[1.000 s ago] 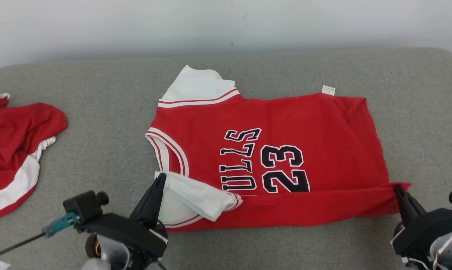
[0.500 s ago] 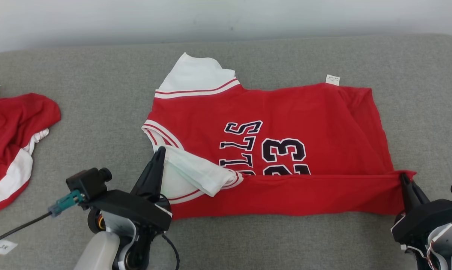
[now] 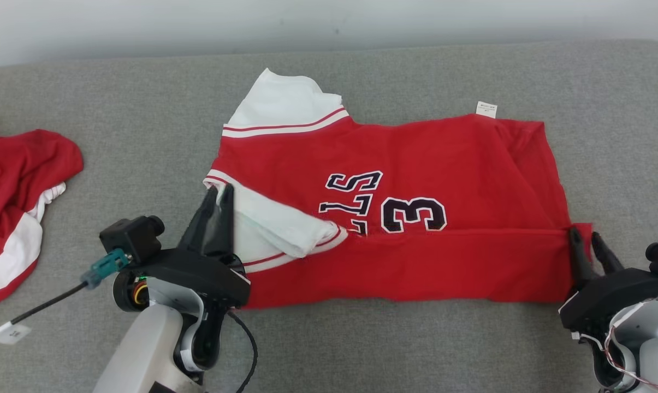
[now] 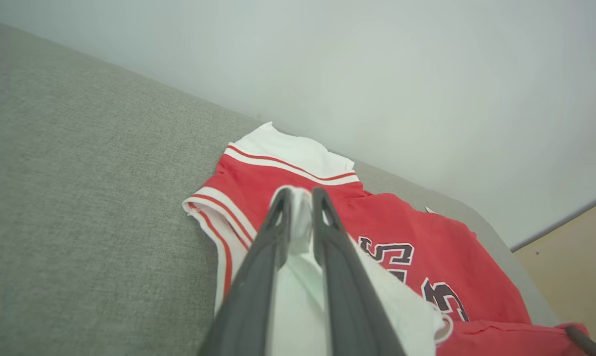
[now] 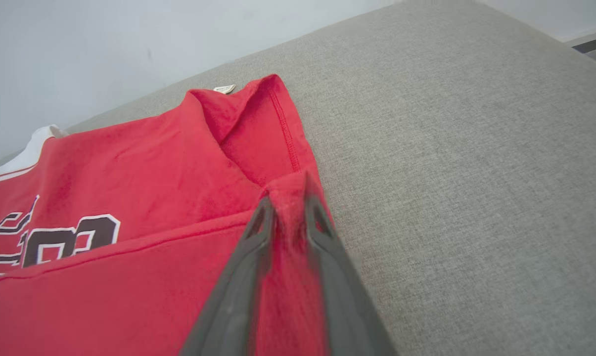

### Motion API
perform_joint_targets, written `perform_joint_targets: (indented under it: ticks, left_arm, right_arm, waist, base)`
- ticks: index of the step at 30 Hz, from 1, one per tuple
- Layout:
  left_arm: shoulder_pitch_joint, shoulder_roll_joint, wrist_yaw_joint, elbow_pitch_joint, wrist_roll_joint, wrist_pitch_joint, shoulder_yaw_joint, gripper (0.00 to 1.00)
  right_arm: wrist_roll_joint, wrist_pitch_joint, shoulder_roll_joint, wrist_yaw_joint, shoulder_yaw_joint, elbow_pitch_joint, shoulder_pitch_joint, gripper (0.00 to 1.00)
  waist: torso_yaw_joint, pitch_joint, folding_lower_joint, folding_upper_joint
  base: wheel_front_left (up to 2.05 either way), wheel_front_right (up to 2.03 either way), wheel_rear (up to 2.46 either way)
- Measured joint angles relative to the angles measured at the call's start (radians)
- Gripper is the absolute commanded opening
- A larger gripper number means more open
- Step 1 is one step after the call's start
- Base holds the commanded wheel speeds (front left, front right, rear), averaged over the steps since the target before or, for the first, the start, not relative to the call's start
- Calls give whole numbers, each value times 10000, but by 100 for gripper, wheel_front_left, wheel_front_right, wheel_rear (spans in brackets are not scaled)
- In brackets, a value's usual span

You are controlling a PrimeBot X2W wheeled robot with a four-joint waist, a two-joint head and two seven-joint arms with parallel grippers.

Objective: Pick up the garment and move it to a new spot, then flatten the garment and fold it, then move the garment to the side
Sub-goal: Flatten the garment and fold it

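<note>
Red jersey point(image 3: 443, 158) lies flat mid grey cushion point(image 3: 143, 136), near edge folded over. My left gripper point(image 3: 220, 189) at its 8 o'clock is slightly parted around the white sleeve point(image 3: 274, 224). My right gripper point(image 3: 584, 234) at 4 o'clock is slightly parted around the hem corner point(image 3: 580, 226).

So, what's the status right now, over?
Left fingers parted, white sleeve between. Right fingers parted, red corner between. Jersey part-folded on grey cushion. Second red garment lies apart, left.
</note>
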Motion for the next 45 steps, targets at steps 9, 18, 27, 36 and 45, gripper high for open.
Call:
perform_joint_targets:
  ticks: [9,18,27,36,45]
  left_arm:
    - [108,623,349,337,1400,-596,-700,100]
    - [1604,1703,1639,-637,2518,176,-1233,100]
    - [2010,1847,2128,-1179,2602,1400,-1628,100]
    - [1854,1659,2251,-454,2629,1825,-1841,100]
    - [1661,1513,2034,-111,2499,2015,-2048,0]
  right_arm:
    - [-19,259,-159,0,6,-240,19,100]
    - [-234,2033,-257,0,-583,-2232,1034,100]
    - [-1024,2644,178,0,-660,-3039,1462,100]
    - [-2219,1902,410,0,-322,-1714,1116,100]
    - [-2391,1875,468,0,-336,-464,611,100]
  waist:
    - [15,-290,-2,-1]
    - [34,-476,-2,-1]
    - [73,-296,-1,-1]
    - [-125,-140,-1,-1]
    - [-133,-32,-2,-1]
  base:
    - [0,0,0]
    - [0,0,0]
    - [0,0,0]
    - [0,0,0]
    - [0,0,0]
